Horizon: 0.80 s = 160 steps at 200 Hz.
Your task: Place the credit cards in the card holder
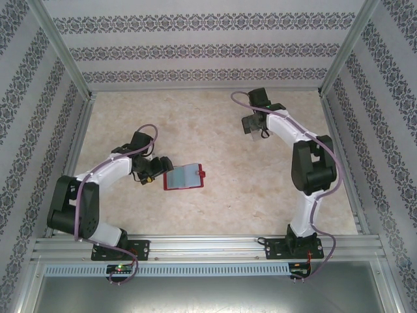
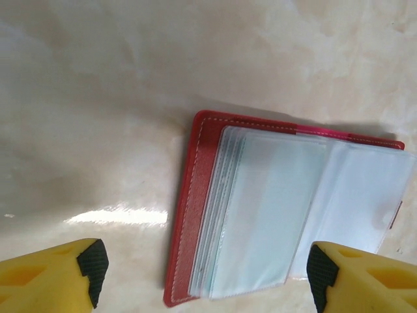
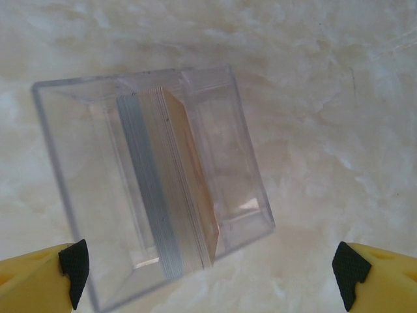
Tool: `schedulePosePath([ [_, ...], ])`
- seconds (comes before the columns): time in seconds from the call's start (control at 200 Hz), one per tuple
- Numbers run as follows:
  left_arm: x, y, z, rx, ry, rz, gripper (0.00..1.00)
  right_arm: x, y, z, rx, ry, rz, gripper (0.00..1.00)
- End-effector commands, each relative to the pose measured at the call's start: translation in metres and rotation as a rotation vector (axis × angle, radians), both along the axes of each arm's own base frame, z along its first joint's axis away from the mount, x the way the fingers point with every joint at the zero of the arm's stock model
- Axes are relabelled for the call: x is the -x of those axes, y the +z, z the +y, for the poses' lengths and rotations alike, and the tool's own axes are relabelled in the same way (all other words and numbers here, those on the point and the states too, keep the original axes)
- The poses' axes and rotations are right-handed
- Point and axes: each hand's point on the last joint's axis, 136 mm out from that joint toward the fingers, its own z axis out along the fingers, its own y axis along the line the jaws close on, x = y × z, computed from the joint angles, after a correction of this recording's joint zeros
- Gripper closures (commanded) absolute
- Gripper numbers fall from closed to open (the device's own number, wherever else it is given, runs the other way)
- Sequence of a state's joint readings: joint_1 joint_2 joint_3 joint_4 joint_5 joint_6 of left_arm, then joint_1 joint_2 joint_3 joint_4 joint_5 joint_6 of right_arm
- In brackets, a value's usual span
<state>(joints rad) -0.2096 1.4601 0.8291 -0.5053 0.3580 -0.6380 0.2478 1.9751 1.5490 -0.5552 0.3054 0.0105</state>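
open red wallet, left tool just beside it

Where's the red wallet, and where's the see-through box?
red wallet [image 2: 187,215]: left wrist view, on the red cover's left border.
see-through box [image 3: 78,150]: right wrist view, on its clear left half, beside the stack inside.

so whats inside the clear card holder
A stack of thin cards stands on edge in the card holder's middle slot. Only edges and one tan outer face show; the other faces are covered.
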Motion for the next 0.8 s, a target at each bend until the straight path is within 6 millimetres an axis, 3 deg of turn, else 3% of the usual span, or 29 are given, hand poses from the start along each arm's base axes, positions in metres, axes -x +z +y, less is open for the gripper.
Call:
schedulePosePath([
  [0.0,0.016,0.003,0.014,-0.074,0.0,0.012,0.16,-0.009,0.0,-0.013,0.076,-0.013,0.01,0.02],
  [0.19,0.018,0.015,0.015,-0.065,0.006,-0.038,0.13,-0.023,-0.005,-0.028,0.154,-0.039,0.015,0.02],
  [0.495,0.02,0.018,0.013,-0.051,0.001,-0.048,0.14,-0.024,-0.013,-0.042,0.177,-0.071,0.028,0.04],
  [0.794,0.019,0.02,0.012,-0.045,0.002,-0.051,0.15,-0.027,0.015,-0.041,0.207,-0.076,-0.079,0.17],
])
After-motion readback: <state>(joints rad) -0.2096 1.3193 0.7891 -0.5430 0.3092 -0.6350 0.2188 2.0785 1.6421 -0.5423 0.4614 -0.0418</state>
